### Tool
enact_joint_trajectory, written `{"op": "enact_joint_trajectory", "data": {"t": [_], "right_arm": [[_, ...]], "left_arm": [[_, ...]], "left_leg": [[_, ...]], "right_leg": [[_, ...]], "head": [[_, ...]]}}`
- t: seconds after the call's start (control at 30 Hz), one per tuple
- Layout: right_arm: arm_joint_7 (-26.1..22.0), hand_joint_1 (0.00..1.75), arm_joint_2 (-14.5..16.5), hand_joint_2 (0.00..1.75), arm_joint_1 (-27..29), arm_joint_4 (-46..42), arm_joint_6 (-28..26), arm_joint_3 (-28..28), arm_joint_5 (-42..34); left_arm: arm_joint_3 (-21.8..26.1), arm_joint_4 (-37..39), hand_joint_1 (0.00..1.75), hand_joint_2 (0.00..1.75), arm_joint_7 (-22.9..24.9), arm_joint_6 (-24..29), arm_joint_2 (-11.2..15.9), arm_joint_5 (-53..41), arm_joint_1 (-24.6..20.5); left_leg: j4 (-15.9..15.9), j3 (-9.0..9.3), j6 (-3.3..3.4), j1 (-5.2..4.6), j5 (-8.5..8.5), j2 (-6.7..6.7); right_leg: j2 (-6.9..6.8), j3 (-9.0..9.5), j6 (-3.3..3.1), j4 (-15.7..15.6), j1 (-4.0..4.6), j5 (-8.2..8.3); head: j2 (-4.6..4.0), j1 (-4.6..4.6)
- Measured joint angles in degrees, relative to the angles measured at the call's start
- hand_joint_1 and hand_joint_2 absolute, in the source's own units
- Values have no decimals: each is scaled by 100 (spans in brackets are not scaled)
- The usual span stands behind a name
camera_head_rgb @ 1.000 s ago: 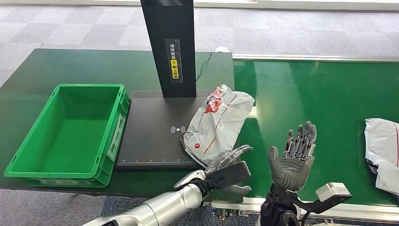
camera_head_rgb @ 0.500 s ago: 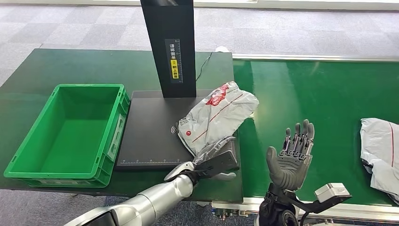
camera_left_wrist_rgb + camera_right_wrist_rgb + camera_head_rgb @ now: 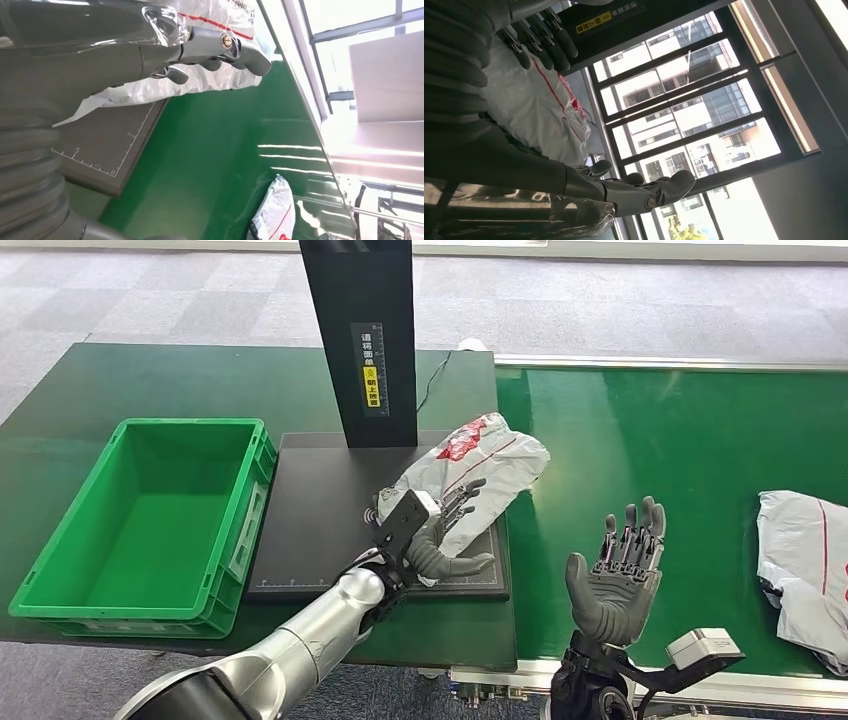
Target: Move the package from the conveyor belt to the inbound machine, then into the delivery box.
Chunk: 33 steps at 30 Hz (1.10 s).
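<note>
Left hand (image 3: 437,530): was brought up from the bench edge onto the package (image 3: 470,475), fingers laid over it, a firm hold not certain.
Right hand (image 3: 617,575): open, empty, kept raised.
Package: partly on the inbound machine (image 3: 320,510).
Delivery box (image 3: 150,525): not yet filled.

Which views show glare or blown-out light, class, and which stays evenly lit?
Head view: evenly lit and sharp, with only soft sheen on the conveyor belt and the package. Left wrist view: bright window streaks reflect off the belt, and the windows are washed out. Right wrist view: strong backlight through the windows leaves the right hand dark.
</note>
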Motion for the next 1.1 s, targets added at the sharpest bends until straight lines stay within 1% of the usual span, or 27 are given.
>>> {"op": "enact_joint_trajectory", "data": {"t": [0.13, 0.2, 0.27, 0.33, 0.4, 0.43, 0.47, 0.5, 0.53, 0.57, 0.6, 0.63, 0.67, 0.7, 0.73, 0.77, 0.8, 0.83, 0.9, 1.0, 1.1], "right_arm": [[0, 0, 0, 175, 0, 15, 1, -1, 0], [0, 0, -1, 175, 0, 21, 2, -5, -3], [0, 0, -2, 175, 0, 35, 3, -22, -6], [1, 0, -2, 175, 1, 59, 21, -56, -7], [4, 0, -2, 175, 3, 86, 58, -104, -15], [7, 0, -2, 175, 5, 97, 74, -127, -20], [8, 0, -2, 175, 7, 105, 82, -146, -23], [9, 0, -2, 175, 10, 110, 87, -163, -24], [9, 0, -2, 175, 14, 112, 91, -177, -24], [9, 0, -2, 175, 19, 112, 92, -191, -24], [9, 0, -2, 175, 26, 107, 81, -204, -24], [9, 0, -2, 175, 34, 97, 64, -216, -24], [9, 0, -2, 175, 41, 83, 42, -227, -23], [13, 0, -2, 175, 45, 65, 20, -237, -21], [22, 0, -2, 175, 45, 51, 8, -242, -14], [32, 0, -2, 175, 41, 42, 2, -245, -5], [43, 0, -2, 175, 34, 39, 2, -248, 3], [52, 0, -2, 175, 26, 40, 5, -249, 10], [57, 0, -2, 175, 11, 41, 14, -251, 19], [59, 0, -2, 175, -7, 42, 45, -254, 28], [59, 0, -2, 175, -25, 43, 67, -256, 28]], "left_arm": [[130, -62, 0, 175, -37, -93, 4, 17, 4], [216, -129, 0, 175, -127, -367, 11, 117, 18], [359, -278, 0, 175, -227, -854, 28, 310, 56], [590, -594, 0, 175, -201, -1573, 58, 650, 170], [916, -1092, 0, 175, -25, -2420, 91, 1116, 365], [1089, -1350, 0, 175, 85, -2717, 105, 1287, 458], [1248, -1572, 0, 175, 186, -2806, 117, 1321, 525], [1381, -1751, 0, 175, 269, -2727, 128, 1230, 570], [1476, -1875, 0, 175, 326, -2515, 138, 1029, 595], [1536, -1951, 0, 175, 361, -2165, 144, 702, 605], [1550, -1966, 0, 175, 421, -1628, 142, 195, 591], [1519, -1919, 0, 175, 554, -891, 129, -527, 552], [1427, -1807, 0, 175, 807, -5, 99, -1479, 492], [1262, -1642, 0, 175, 1192, 892, 59, -2539, 408], [1014, -1450, 0, 175, 1667, 1624, 14, -3574, 322], [711, -1270, 0, 175, 2149, 2081, -30, -4461, 248], [376, -1116, 0, 175, 2582, 2234, -62, -5118, 187], [45, -989, 0, 175, 2929, 2156, -86, -5527, 146], [-534, -774, 0, 175, 3395, 1719, -117, -5689, 102], [-1201, -488, 0, 175, 3800, 1273, -134, -5570, 55], [-1694, -239, 0, 175, 3959, 986, -135, -5675, -38]], "left_leg": [[0, 0, 0, 0, 0, 1], [0, 0, 0, 0, 0, 1], [0, 0, 0, 0, 0, 1], [0, 0, 0, 0, 0, 1], [0, 0, 0, 0, 0, 3], [0, 0, 0, 0, 0, 3], [0, 0, 0, 0, 0, 3], [0, 0, 0, 0, 0, 3], [0, 1, 0, 0, 0, 2], [0, 1, 0, 0, 0, 2], [0, 1, 0, 0, 0, 1], [0, 2, 0, 0, 0, 1], [1, 2, 0, -1, 1, 2], [2, 2, 1, -1, 1, 1], [3, 1, 2, -2, 2, 1], [4, 1, 2, -3, 2, 0], [4, 0, 3, -4, 1, 0], [3, 0, 3, -5, 1, 2], [3, -1, 3, -6, -2, 10], [3, -2, 3, -4, -3, 14], [1, -2, 3, -2, -3, 14]], "right_leg": [[1, -1, 0, 0, 0, 0], [0, -1, 0, 0, 0, 0], [1, -1, 0, 0, 0, 0], [2, -1, 0, 0, 0, 0], [3, -2, 0, 0, 0, 0], [3, -2, 0, 0, 0, 0], [3, -3, 0, 0, 0, 0], [2, -4, 0, 0, 0, 0], [2, -4, 0, 0, 0, 0], [2, -4, 0, 0, 0, 0], [1, -4, 0, -1, 0, 0], [1, -4, 0, -1, 0, 0], [1, -4, 1, -1, -1, 1], [1, -3, 2, -1, -1, 2], [1, -3, 3, -1, -3, 3], [1, -2, 5, -1, -4, 3], [1, -1, 5, -1, -6, 4], [4, -1, 5, -1, -7, 4], [12, -5, 6, -1, -9, 4], [17, -9, 5, -1, -7, 4], [16, -8, 5, -1, -4, 4]], "head": [[0, 1], [0, 1], [0, 0], [0, -1], [0, -1], [0, -1], [0, -1], [0, -2], [0, -1], [0, -1], [0, -1], [0, 0], [0, -2], [0, -2], [0, -2], [0, -3], [0, -2], [0, -2], [0, -2], [0, -2], [0, -3]]}}
